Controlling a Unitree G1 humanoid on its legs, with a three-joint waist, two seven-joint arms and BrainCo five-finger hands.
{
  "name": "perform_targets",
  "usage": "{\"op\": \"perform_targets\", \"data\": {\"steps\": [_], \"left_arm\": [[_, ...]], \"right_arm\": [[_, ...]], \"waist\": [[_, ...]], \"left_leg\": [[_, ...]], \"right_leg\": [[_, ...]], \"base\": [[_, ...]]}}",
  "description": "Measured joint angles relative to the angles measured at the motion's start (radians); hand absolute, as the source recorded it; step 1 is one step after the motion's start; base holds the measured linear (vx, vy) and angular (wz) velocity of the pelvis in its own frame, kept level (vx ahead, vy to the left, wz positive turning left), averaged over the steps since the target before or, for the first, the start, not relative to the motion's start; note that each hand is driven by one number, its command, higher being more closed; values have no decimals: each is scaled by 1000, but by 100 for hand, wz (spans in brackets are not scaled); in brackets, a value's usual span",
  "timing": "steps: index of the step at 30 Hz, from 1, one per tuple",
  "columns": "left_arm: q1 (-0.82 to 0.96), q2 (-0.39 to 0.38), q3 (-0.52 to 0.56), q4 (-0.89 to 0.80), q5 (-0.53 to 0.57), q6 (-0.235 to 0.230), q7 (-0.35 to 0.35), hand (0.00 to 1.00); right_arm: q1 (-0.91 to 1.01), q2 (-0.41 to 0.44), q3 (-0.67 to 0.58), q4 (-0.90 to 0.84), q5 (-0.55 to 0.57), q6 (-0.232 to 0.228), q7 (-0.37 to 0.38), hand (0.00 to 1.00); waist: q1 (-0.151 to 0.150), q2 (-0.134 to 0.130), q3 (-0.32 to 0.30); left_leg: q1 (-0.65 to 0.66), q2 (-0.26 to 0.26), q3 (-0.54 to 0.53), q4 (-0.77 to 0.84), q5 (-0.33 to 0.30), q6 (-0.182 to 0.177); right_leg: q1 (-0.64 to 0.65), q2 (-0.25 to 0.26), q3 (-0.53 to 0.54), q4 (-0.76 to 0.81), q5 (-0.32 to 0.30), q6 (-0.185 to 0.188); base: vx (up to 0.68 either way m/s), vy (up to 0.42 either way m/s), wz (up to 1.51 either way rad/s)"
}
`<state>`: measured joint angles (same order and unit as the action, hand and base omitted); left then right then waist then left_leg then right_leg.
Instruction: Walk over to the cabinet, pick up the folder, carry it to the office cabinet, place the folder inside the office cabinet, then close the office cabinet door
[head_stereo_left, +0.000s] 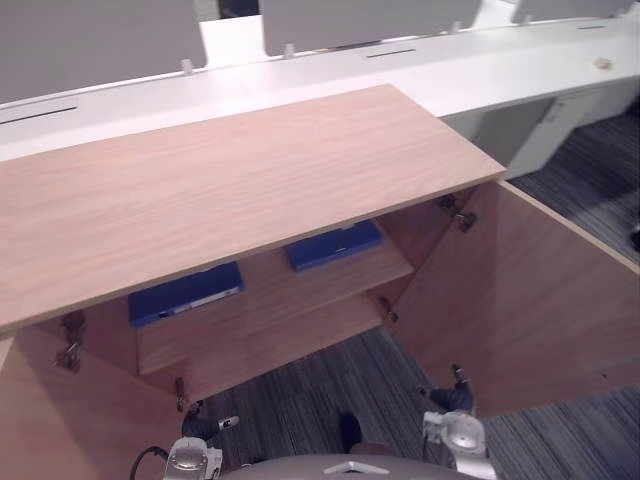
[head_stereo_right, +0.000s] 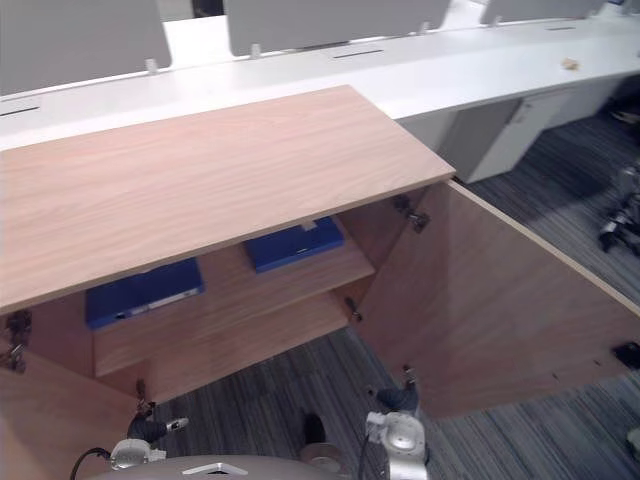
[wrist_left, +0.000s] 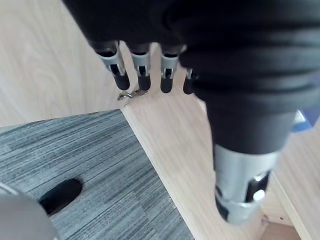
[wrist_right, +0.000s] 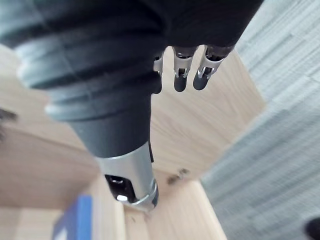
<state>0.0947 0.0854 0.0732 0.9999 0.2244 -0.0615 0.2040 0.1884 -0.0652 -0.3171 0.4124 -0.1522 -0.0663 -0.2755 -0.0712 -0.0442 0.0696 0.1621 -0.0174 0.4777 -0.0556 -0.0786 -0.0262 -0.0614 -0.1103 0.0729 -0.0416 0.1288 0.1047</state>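
left hand (wrist_left: 235, 70) hanging low in front of the cabinet's (head_stereo_left: 230, 190) left half, fingers (wrist_left: 141, 76) straight and slightly spread, thumb standing apart, holding nothing. right hand (wrist_right: 95, 60) hanging low by the bottom edge of the right door (head_stereo_left: 520, 300), its fingers straight and loose too, nothing in the grip; cannot tell whether it's touching the door. grey striped carpet (head_stereo_left: 300, 400) running under both hands and up to the cabinet base. both doors standing wide open: left door (head_stereo_left: 50, 420) swinging out toward the near left, right door angling out toward the near right, metal hinge (head_stereo_left: 457, 212) showing at its upper inner corner. inside, a wooden shelf (head_stereo_left: 270, 310) is carrying two blue folders lying flat and well apart: left blue folder (head_stereo_left: 185, 292) sitting at the left part of the shelf, right blue folder (head_stereo_left: 335, 244) sitting further right and deeper in, both partly tucked under the overhanging wood top. neither folder is touching a hand. behind the cabinet a long white desk (head_stereo_left: 450, 70) is running across the view, with grey panels (head_stereo_left: 370, 20) standing along its far side.
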Motion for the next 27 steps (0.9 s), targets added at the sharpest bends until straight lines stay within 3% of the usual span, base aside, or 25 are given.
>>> {"op": "perform_targets", "data": {"steps": [6, 12, 16, 22, 24, 27], "left_arm": [[20, -3, -17, -7, 18, 0, -1, 0], [22, -8, -13, -11, 18, -1, -19, 0], [40, -15, 10, -41, 17, -1, -36, 0], [58, -30, -5, -44, 17, -2, -57, 0], [64, -26, -19, -44, 17, -3, -65, 0], [64, -21, -38, -44, 17, -7, -68, 0]], "right_arm": [[2, -5, -164, -196, 4, -37, -53, 0], [-31, -31, -413, -208, 150, -43, -137, 0], [-73, -65, -505, -186, 249, -66, -173, 0], [-178, -209, -553, -62, 401, -98, -165, 0], [-224, -294, -545, -12, 435, -106, -140, 0], [-268, -378, -498, 61, 468, -107, -100, 0]], "waist": [[-39, 11, -6], [-73, 44, -15], [-78, 58, -16], [-89, 95, -4], [-89, 126, 10], [-90, 146, 14]], "left_leg": [[-3, 30, 102, 98, -83, -8], [-11, 47, 135, 153, -136, -11], [-28, 50, 147, 177, -156, -7], [-46, 44, 153, 178, -172, -2], [-47, 42, 154, 178, -172, -2], [-61, 42, 153, 182, -172, -2]], "right_leg": [[-28, 33, 95, 21, -5, -6], [-42, 49, 136, 26, -12, -15], [-59, 49, 151, 36, -16, -12], [-80, 47, 161, 59, -32, -14], [-85, 46, 160, 59, -32, -14], [-106, 46, 158, 59, -32, -13]], "base": [[33, -26, -58], [9, -31, -25], [-22, -27, -10], [-23, -17, -3], [46, -22, -1], [69, -49, -1]]}}
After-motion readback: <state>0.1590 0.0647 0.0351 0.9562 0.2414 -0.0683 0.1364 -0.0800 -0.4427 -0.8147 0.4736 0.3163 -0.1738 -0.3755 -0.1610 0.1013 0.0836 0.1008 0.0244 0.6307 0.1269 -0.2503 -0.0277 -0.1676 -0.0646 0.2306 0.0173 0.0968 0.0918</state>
